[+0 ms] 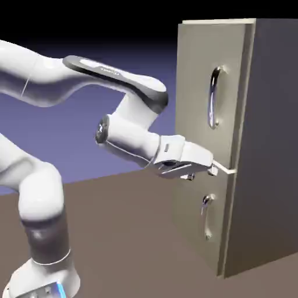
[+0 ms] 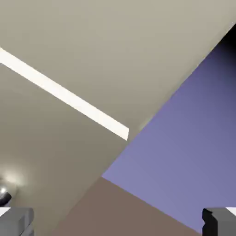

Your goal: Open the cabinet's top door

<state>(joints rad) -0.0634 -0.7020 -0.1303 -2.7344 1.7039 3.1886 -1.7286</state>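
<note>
On the cabinet's upper front, a tall door with a bar to pull

Over the pale strip [image 1: 224,169] sits the top door [image 1: 195,70], the larger of two front panels, and it looks shut. I would expect it to handle as a stiff, flat board that swings on an upright hinge, with some weight to it but no real fragility. The place to take hold is the handle [image 1: 211,98], around the middle of its long bar, where there seems to be room behind for a finger. Polished metal may prove slippery (it certainly gleams like it), so a square grip and a slow pull along the door's arc would be wise; a skewed one could slide along the curve.

As for looks, the door is plain beige-grey, smooth and upright, with the handle bowed outward in bright silver near the exterior view's right side of the panel. Below the strip comes the lower door [image 1: 192,209], shorter, with a smaller silver handle [image 1: 204,215] of its own. The cabinet [image 1: 273,128] shows a darker grey flank and stands on the brown floor [image 1: 122,233].

Farther out, the arm [image 1: 131,137] reaches in, its jaws [image 2: 118,222] spread wide with nothing between them, lower than the top door's handle and apart from it.
</note>
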